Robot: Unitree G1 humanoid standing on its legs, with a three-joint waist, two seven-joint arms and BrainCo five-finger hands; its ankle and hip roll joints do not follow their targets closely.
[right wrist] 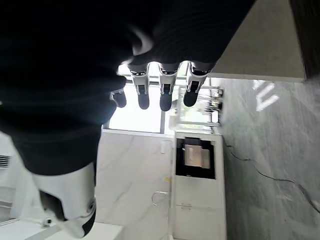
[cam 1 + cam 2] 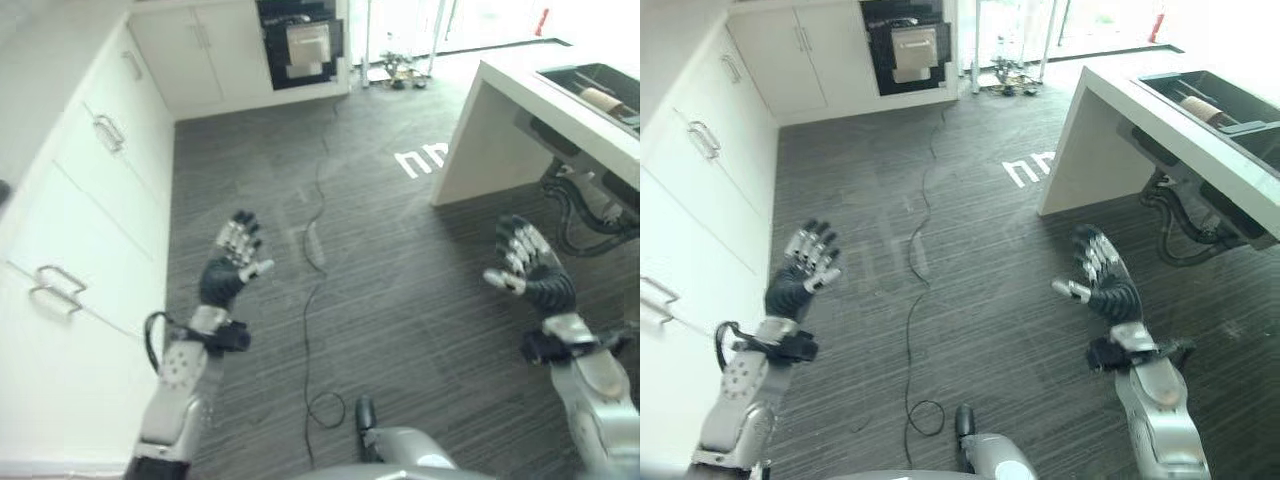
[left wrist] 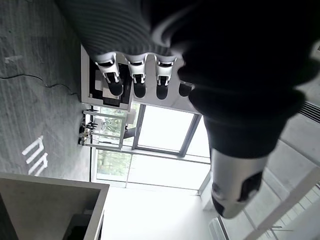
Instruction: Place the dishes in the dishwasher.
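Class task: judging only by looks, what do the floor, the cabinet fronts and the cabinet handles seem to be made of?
Floor: probably dark grey carpet or textured vinyl, matte with fine stripes. Cabinet fronts: likely painted or laminated board, smooth plain white. Cabinet handles: apparently brushed metal, thin silvery loops.

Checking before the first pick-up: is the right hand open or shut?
Open. The right hand is raised over the floor with fingers straight and spread, holding nothing.

Thin dark cable on the floor point(image 2: 380, 290) between cabinets point(image 2: 90, 200) and counter point(image 2: 500, 110).
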